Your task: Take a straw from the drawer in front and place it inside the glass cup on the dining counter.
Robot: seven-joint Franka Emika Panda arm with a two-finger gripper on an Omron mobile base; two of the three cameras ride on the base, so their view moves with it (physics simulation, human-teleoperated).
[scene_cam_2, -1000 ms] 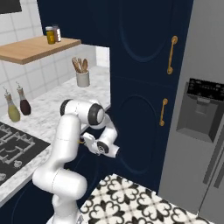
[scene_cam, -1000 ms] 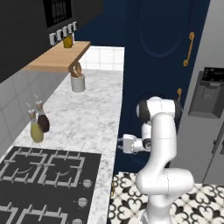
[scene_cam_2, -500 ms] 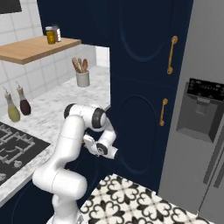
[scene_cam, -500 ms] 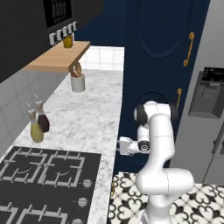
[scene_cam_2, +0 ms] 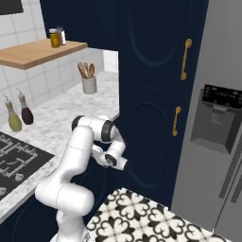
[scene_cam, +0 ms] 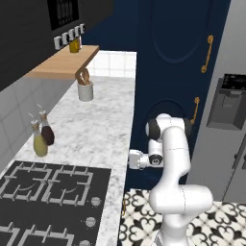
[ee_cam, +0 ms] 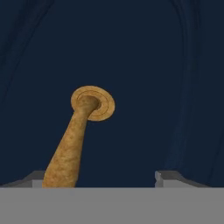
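The drawer [ee_cam: 144,65] fills the hand view as a dark navy front, with its brass handle [ee_cam: 72,144] running from a round base plate down to the bottom edge. My gripper [ee_cam: 105,177] is open, and the handle's shaft stands between the two fingertips [ee_cam: 173,177], close to the left one. In the left base view the gripper [scene_cam: 130,159] reaches sideways under the marble worktop's edge; in the right base view the hand [scene_cam_2: 113,161] is low against the cabinet front. The straw, the glass cup and the dining counter are out of view.
The marble worktop [scene_cam: 91,129] carries a black stove [scene_cam: 48,192], two oil bottles [scene_cam: 42,137] and a white crock of utensils [scene_cam: 85,89]. A wooden shelf [scene_cam: 62,62] hangs above. Tall navy doors [scene_cam_2: 156,71] and a grey fridge [scene_cam_2: 217,123] stand to the right, over patterned floor [scene_cam_2: 142,217].
The hand has moved slightly in toward the cabinet front under the worktop, and the arm's elbow has shifted the same way. The jaws have narrowed a little.
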